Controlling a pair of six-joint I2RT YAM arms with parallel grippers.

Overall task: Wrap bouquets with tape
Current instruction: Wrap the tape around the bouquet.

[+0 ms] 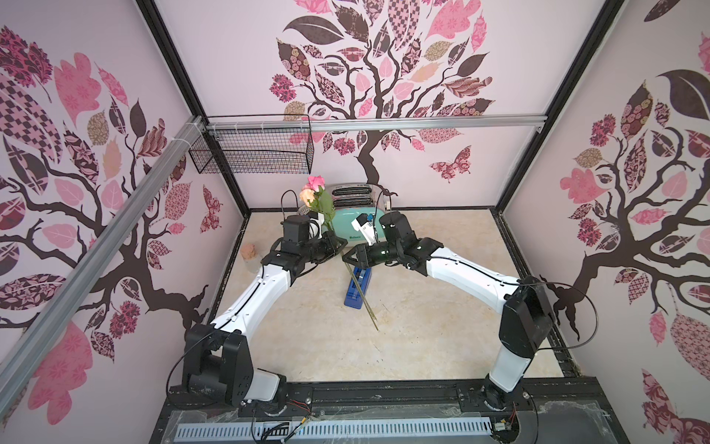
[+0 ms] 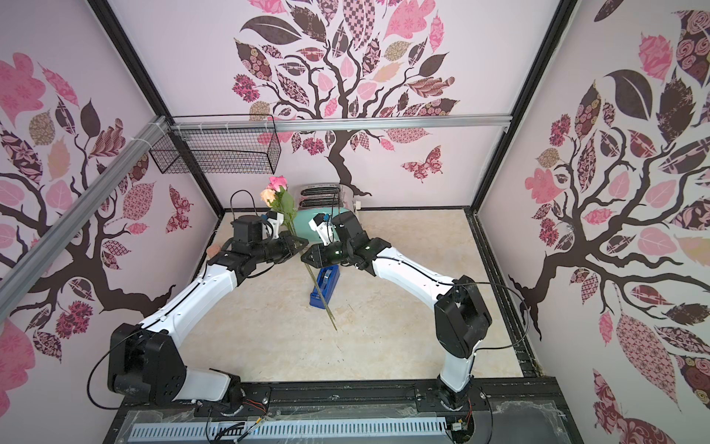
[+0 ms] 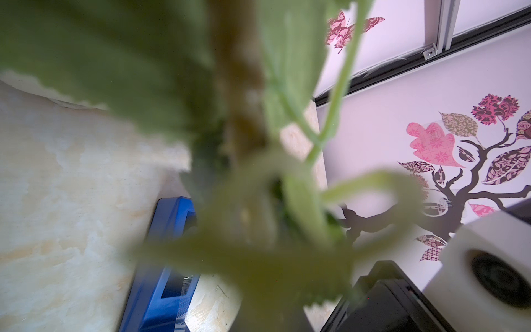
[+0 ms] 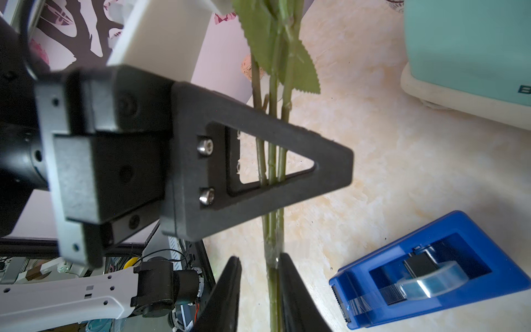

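Bouquet (image 1: 324, 209) (image 2: 286, 203) found slanted, near upright: pink and peach heads well above the left pincer (image 1: 341, 245) (image 2: 303, 243), leaves just above it, bare stems running down past it toward the robot's base. We saw the left pincer clamped tight on the stems; in the right wrist view they passed between its triangular fingers (image 4: 287, 201). Its own wrist view gave us only blurred green close to the lens. The right pincer (image 1: 347, 258) (image 4: 260, 258) sat just below the left one on the same stems, just beside it. We recorded its jaws narrowly parted around the stems: one finger close against them, the other apart with table showing in the gap. A glossy clear band ringed the stems right at those fingertips. Below the right pincer, on the table (image 1: 442, 307), lay the blue dispenser (image 1: 357, 290) (image 2: 325, 286) (image 4: 402, 310) with the tape (image 4: 431, 277) roll seated in it, a strip drawn to its toothed edge. In both top views the stem ends crossed over the dispenser; we could not tell whether they touched it. Beyond both pincers stood the mint toaster (image 1: 342, 226).
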